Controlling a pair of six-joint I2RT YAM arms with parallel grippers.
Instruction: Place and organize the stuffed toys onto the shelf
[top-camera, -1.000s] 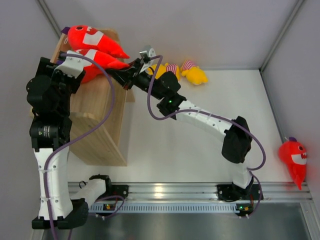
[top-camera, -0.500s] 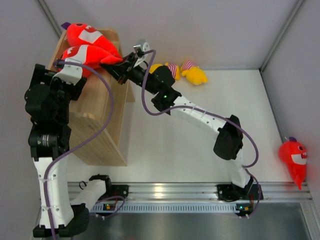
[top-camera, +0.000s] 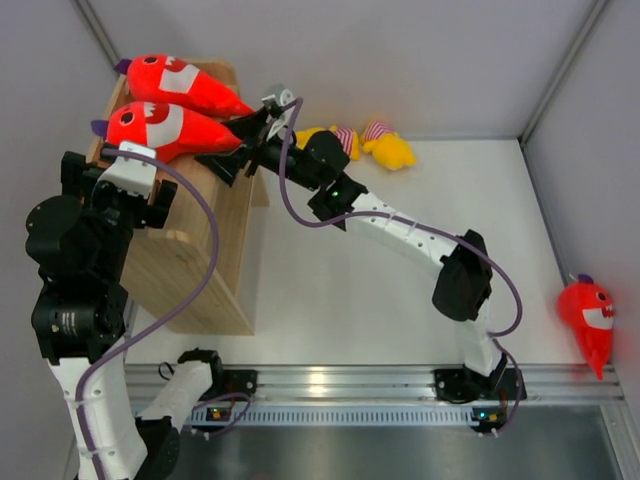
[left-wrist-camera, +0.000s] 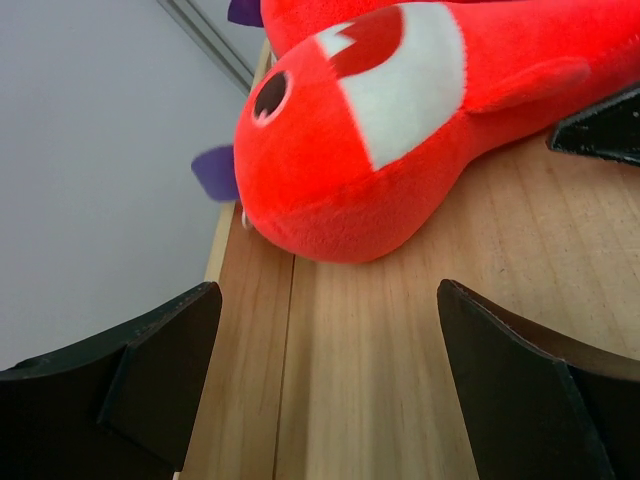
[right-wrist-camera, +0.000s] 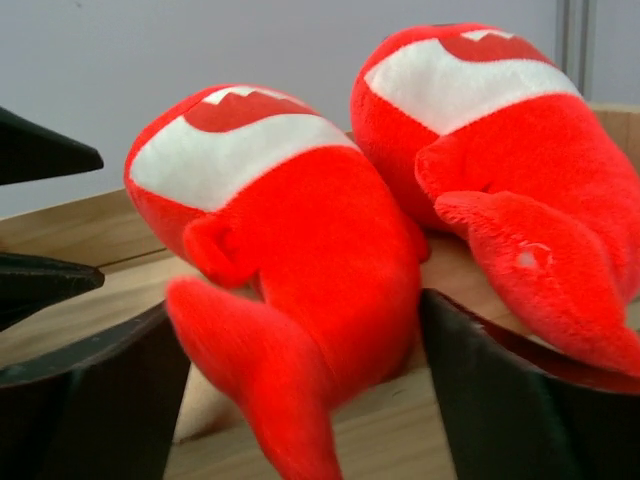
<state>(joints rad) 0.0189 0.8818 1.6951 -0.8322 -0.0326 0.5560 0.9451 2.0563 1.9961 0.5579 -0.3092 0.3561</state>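
Observation:
Two red stuffed toys lie side by side on the top of the wooden shelf (top-camera: 195, 260): a far shark (top-camera: 185, 82) and a near shark (top-camera: 165, 127), heads to the left. My right gripper (right-wrist-camera: 300, 310) is open, and the near shark's tail (right-wrist-camera: 270, 380) lies loose between its fingers. My left gripper (left-wrist-camera: 330, 292) is open over bare wood, just short of the near shark's head (left-wrist-camera: 340, 170). A third red shark (top-camera: 590, 318) lies at the table's right edge. Two yellow striped toys (top-camera: 335, 140) (top-camera: 392, 150) lie at the back of the table.
The shelf stands at the left against the wall, with a raised rim (left-wrist-camera: 225, 250) along its top. The right arm (top-camera: 400, 230) reaches diagonally across the table's middle. A metal rail (top-camera: 330, 380) runs along the near edge.
The right gripper has opened and let go of the near shark's tail, and that shark now lies flat on the shelf top. The left gripper has opened wider and drawn back from it.

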